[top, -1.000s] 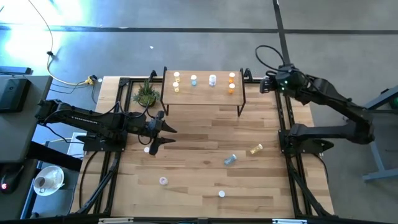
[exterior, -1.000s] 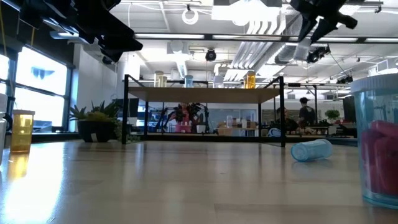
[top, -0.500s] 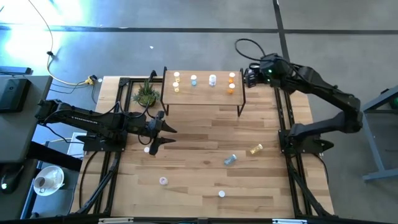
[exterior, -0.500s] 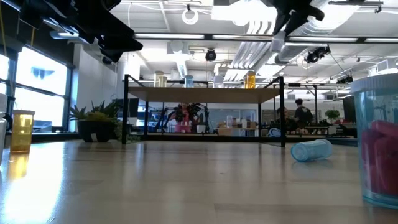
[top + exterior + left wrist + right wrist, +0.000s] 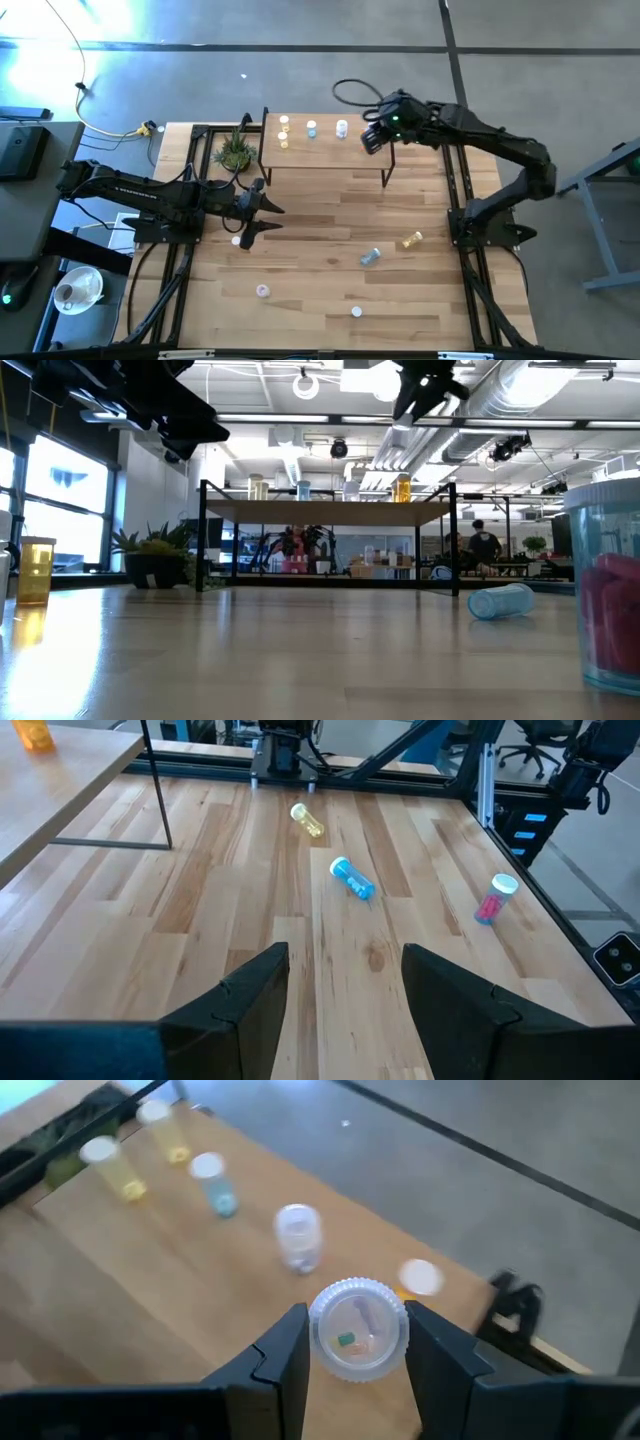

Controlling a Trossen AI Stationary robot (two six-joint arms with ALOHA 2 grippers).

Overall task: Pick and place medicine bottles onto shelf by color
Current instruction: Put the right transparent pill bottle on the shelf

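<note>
My right gripper (image 5: 372,138) hangs high over the right end of the shelf (image 5: 320,155) and is shut on a white-capped medicine bottle (image 5: 358,1330) whose body colour is hidden. On the shelf stand two yellow bottles (image 5: 100,1155), a blue one (image 5: 208,1172), a pale one (image 5: 297,1232) and two orange ones (image 5: 418,1277). My left gripper (image 5: 265,222) waits open over the table's left part. On the table, a yellow bottle (image 5: 410,240) and a blue bottle (image 5: 370,257) lie on their sides, and a pink one (image 5: 262,291) stands upright. My right gripper pinches the bottle between its two fingers (image 5: 285,1355), which sit on opposite sides of the bottle at its cap's rim (image 5: 320,1335). The fingers point down from above. The bottle is upright, cap up, and lifted well clear of the shelf top.
A small green potted plant (image 5: 234,150) stands at the shelf's left end. Two more capped bottles stand on the table, one near the front (image 5: 356,312) and one below my left gripper (image 5: 237,240). Black frame rails run along both table sides.
My right gripper has gone from beyond the table's far right corner toward the table's left edge, carrying its bottle, and now stands above the shelf's right end. My left arm has kept still.
</note>
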